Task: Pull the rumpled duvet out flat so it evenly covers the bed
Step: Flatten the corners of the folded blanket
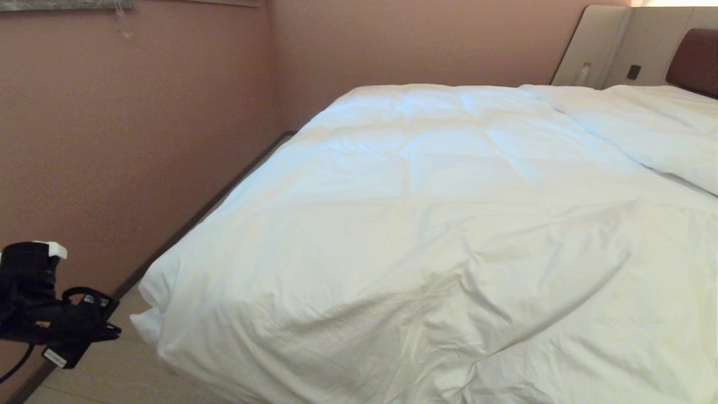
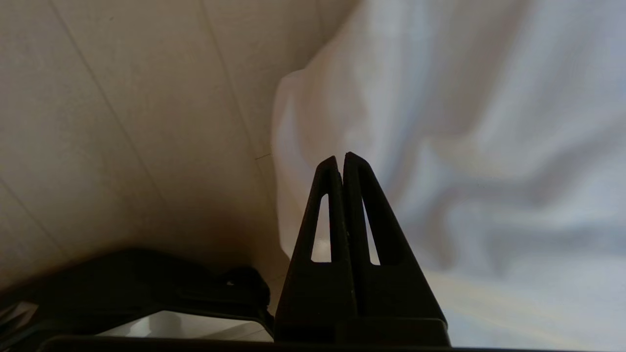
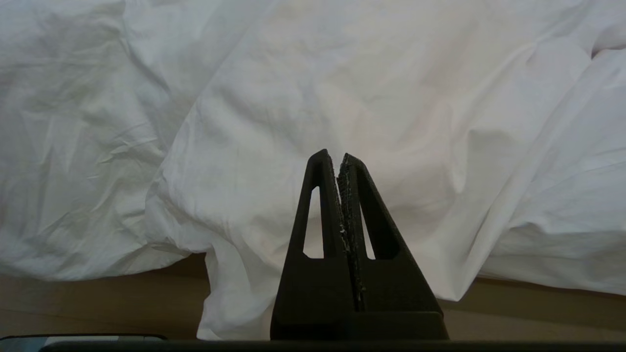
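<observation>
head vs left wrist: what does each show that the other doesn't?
Head view only: the whole wide bed under the puffy white quilted duvet, the brown padded headboard between beige panels, the pink wall, and the left arm's black body low at the left edge. Left wrist view only: the left hand close up, its two black fingers shut on nothing, pointing toward the duvet's hanging corner. Both: the duvet's near-left corner draping over pale wood-look floor.

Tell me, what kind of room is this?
Most likely a bedroom, perhaps in a hotel: a wide bed under a puffy white duvet, a padded headboard and plain pink walls.
</observation>
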